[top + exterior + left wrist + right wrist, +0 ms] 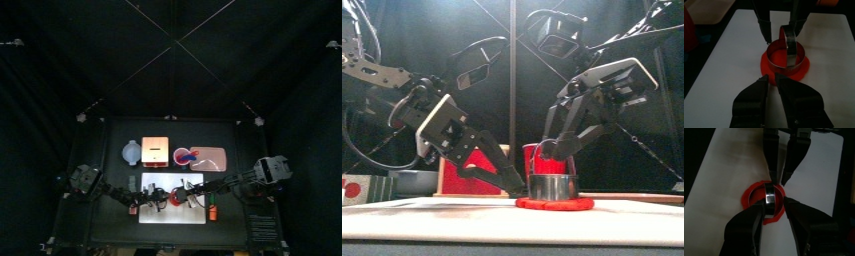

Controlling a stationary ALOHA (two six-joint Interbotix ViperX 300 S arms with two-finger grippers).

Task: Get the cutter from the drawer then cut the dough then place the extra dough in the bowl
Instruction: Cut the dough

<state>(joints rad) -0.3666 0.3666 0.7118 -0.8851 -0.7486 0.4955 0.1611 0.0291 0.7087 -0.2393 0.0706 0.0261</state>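
Cutter [552, 186] upright on dough [577, 204] (red ring)

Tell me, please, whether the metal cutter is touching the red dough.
Touching. The front view shows the cutter standing on the dough, its lower rim pressed in with no gap; the left wrist view shows dough ringing it.

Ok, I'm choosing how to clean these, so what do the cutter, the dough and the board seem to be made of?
Cutter: metal, probably polished steel, since its wall shines with bright reflections.
Dough: by its look a soft, matte red modelling clay, with a dull, rounded edge.
Board: smooth and white, likely plastic, though the look leaves that open.
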